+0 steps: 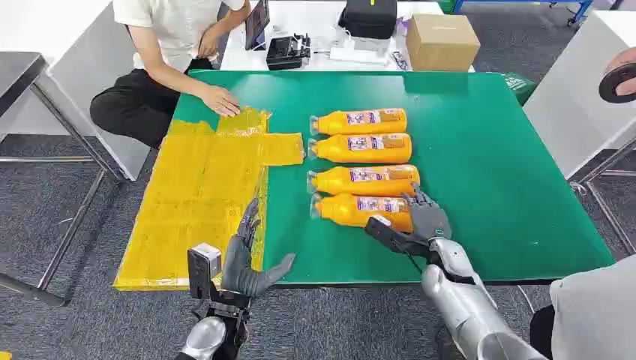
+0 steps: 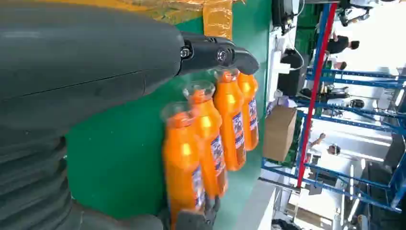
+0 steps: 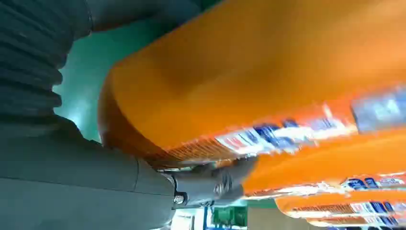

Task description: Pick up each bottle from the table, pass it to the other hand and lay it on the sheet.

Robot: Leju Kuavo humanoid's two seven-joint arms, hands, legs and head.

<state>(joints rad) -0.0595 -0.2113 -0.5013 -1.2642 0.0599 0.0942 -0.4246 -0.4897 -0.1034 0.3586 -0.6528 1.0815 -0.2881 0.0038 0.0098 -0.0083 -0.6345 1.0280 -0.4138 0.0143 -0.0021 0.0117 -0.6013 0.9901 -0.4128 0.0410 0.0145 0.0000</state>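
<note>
Four bottles (image 1: 361, 166) on table | right hand (image 1: 420, 223) grips nearest, right wrist view.

Grey carpet (image 1: 90, 225) covers the floor around the green-topped table (image 1: 487, 150). Behind it stands a white desk (image 1: 315, 64) carrying a cardboard box (image 1: 441, 41), a black bag (image 1: 369, 16) and small black devices (image 1: 288, 51). A person (image 1: 169, 52) in a white shirt sits at the far left corner. Metal legs (image 1: 71, 150) of another table stand on the left. Blue shelving frames (image 2: 344, 120) and bright light lie beyond.
</note>
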